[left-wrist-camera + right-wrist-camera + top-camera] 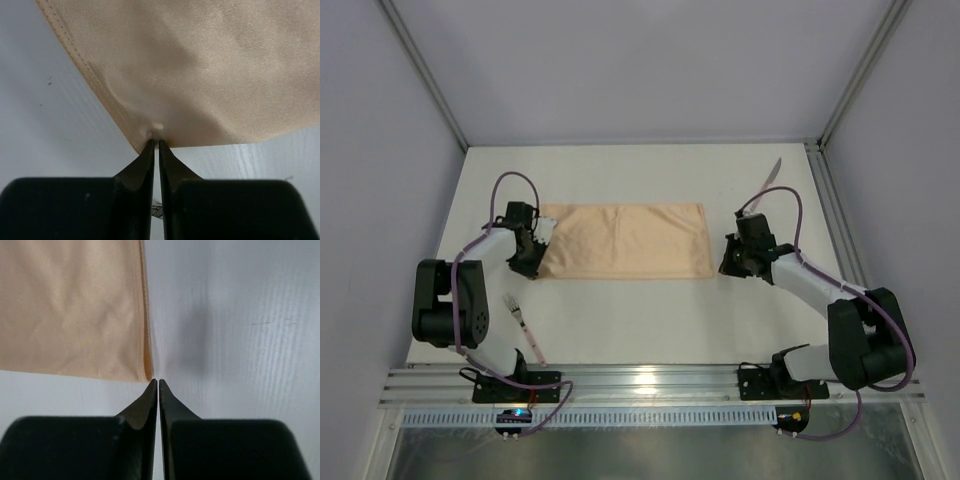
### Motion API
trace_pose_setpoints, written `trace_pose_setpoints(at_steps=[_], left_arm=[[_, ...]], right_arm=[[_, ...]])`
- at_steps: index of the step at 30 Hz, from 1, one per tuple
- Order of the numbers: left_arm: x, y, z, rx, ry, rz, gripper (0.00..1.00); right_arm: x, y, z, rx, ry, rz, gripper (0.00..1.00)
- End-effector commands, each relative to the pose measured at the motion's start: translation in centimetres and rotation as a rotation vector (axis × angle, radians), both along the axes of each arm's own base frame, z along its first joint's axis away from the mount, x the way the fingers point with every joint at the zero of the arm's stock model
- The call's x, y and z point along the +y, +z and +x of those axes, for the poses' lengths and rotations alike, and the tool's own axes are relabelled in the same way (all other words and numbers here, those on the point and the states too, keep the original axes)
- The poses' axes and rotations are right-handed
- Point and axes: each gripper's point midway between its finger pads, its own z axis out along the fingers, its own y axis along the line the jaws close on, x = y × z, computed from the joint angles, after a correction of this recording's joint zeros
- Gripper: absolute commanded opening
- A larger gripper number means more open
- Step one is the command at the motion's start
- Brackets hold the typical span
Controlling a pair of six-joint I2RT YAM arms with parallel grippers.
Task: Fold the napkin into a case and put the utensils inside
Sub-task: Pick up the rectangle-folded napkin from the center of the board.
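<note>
The left hand (155, 142) is pinching the napkin (200, 65) corner at lower centre, while the right hand (155, 381), clenched empty just beside it, is probably risking a skewed fold.

You have a white desk (640, 320) boxed in by plain pale grey walls (640, 60), with aluminium posts (423, 70) at its back corners and a metal rail (650, 378) catching glare along its near edge.
</note>
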Motion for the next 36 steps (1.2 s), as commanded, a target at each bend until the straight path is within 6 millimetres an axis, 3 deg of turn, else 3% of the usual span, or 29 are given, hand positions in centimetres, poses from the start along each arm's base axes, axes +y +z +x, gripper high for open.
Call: trace_pose_setpoints(at_steps=[1, 2, 3, 6, 10, 19, 28, 36], left_arm=[[-1.6, 0.9, -0.1, -0.035, -0.039, -0.092, 0.08], [-1.7, 1.1, 0.0, -0.043, -0.041, -0.096, 0.08], [-1.8, 1.2, 0.0, -0.048, -0.040, -0.105, 0.09], [-2.0, 1.5, 0.2, -0.061, -0.040, -0.115, 0.10], [-1.9, 1.5, 0.3, -0.066, -0.039, -0.109, 0.10], [-1.6, 1.5, 0.3, -0.081, -0.042, -0.091, 0.10], [-1.5, 1.7, 0.1, -0.094, -0.039, -0.086, 0.10], [-1.5, 2.0, -0.1, -0.095, -0.040, -0.087, 0.10]], right_arm=[[-1.7, 2.5, 0.2, -0.073, -0.081, -0.018, 0.10], [-2.2, 2.8, 0.3, -0.091, -0.123, -0.022, 0.16], [-2.1, 2.7, 0.1, -0.094, -0.132, -0.006, 0.30], [-0.5, 2.0, -0.6, -0.059, -0.134, 0.099, 0.47], [0.9, -0.3, -1.1, 0.014, -0.163, 0.189, 0.54], [1.1, -2.4, -0.4, 0.035, -0.287, 0.256, 0.51], [1.4, -3.1, 0.1, 0.039, -0.301, 0.276, 0.36], [0.9, -2.2, 0.9, 0.003, -0.295, 0.240, 0.20]])
